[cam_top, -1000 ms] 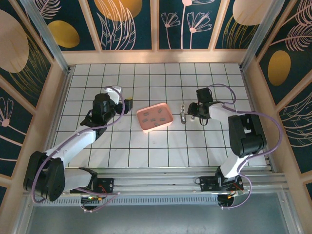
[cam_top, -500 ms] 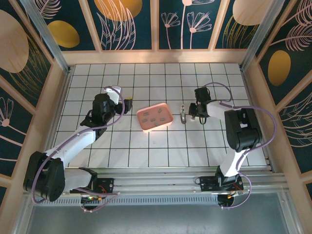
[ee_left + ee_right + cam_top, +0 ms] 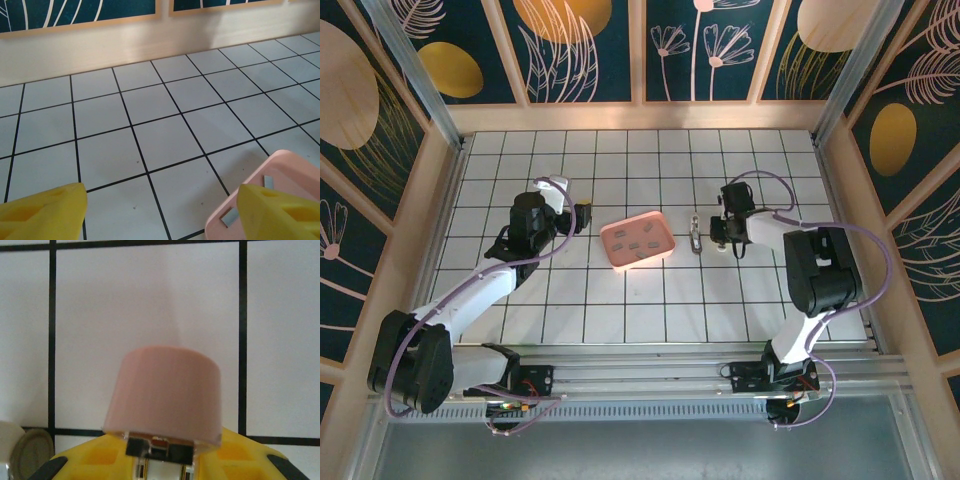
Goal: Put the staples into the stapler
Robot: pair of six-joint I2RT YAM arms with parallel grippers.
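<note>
The pink tray point(image 3: 607, 240) sat mid-table with the staples point(image 3: 638, 243) scattered inside. Just right of it lay the stapler point(image 3: 695, 233), and the right gripper point(image 3: 717, 238) was hard beside it, fingers point(image 3: 85, 465) flanking a pink-capped piece point(image 3: 165, 395). Gripped or not, couldn't tell. Slightly farther back, the left gripper point(image 3: 583, 213) hung with jaws wide apart.

The pink tray point(image 3: 295, 169) runs off the left wrist view's corner; from above the staples point(image 3: 638, 244) are specks; a pink cap point(image 3: 165, 390) is blurred, base hidden.
</note>
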